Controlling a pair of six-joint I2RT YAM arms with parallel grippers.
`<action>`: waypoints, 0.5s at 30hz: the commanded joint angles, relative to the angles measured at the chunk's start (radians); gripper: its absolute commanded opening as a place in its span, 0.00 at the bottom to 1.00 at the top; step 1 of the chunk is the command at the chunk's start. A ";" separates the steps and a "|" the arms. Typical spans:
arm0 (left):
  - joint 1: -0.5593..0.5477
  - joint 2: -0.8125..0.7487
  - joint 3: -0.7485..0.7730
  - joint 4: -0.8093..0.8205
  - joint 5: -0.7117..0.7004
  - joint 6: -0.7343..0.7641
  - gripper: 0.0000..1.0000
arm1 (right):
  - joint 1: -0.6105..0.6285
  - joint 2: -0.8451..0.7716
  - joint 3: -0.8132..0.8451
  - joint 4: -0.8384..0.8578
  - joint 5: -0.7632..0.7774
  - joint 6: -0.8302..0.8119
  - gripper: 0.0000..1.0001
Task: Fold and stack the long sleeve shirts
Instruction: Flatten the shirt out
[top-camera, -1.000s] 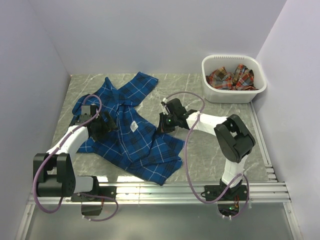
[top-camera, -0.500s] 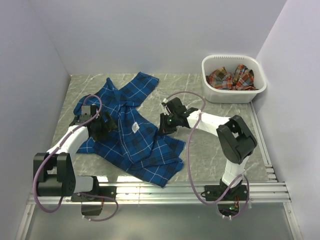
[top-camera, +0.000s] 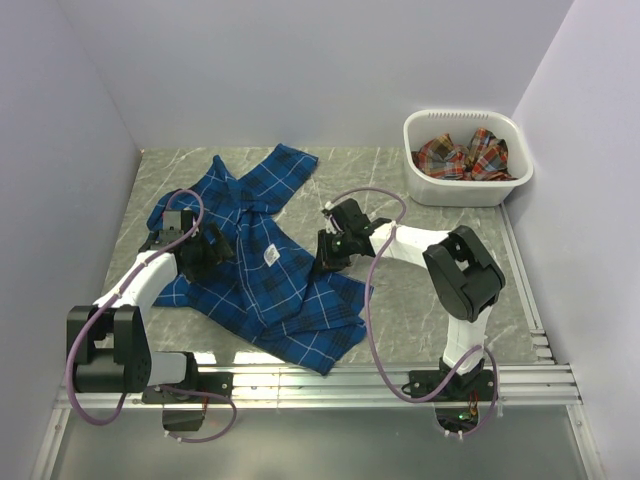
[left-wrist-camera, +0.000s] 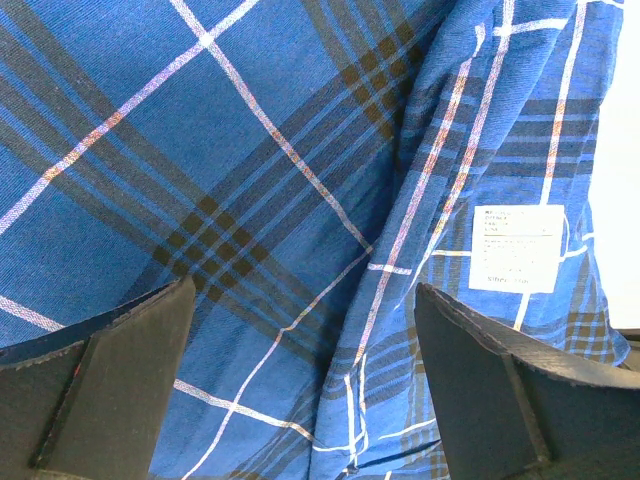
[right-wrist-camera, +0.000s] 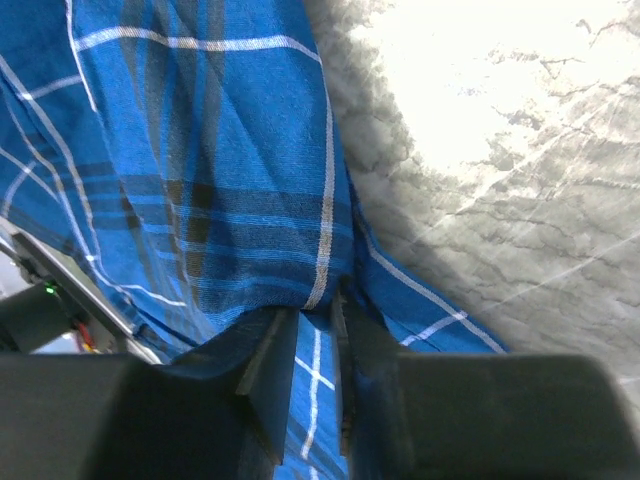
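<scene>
- The blue shirt (top-camera: 285, 295) lies crumpled and spread over the left and middle of the bench (top-camera: 420, 215). One part reaches toward the back wall (top-camera: 300, 70). Its near hem reaches onto the metal rails (top-camera: 380, 385) along the front edge.
- Bare bench shows to the right of this shirt, between it and the white basket (top-camera: 468, 192) in the far right corner. The side walls (top-camera: 50, 150) and the back wall close the bench on three sides.
- The left claw (top-camera: 205, 252) hangs over the shirt's left part with its jaws wide and nothing between them. In the wrist view its fingers (left-wrist-camera: 100, 400) frame flat cloth and a white label (left-wrist-camera: 515, 248).
- The right claw (top-camera: 328, 255) sits at the shirt's right edge with its jaws narrow. A fold of blue cloth runs into the gap between the fingers (right-wrist-camera: 272, 380), but I cannot tell whether it is pinched.
- The red-orange shirt (top-camera: 462, 156) is bunched inside the basket, its lower part hidden by the basket wall. The label's print is too small to read.
- Count: two shirts, one basket, two claws, one label.
</scene>
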 joint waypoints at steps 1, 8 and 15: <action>0.003 -0.005 0.018 0.003 0.005 0.015 0.98 | -0.004 -0.039 -0.009 0.002 0.011 0.001 0.20; 0.003 0.000 0.019 0.002 -0.011 0.013 0.98 | -0.007 -0.091 0.013 -0.107 0.020 -0.028 0.14; 0.003 0.011 0.019 -0.003 -0.020 0.015 0.98 | -0.013 -0.125 -0.007 -0.138 -0.013 -0.032 0.16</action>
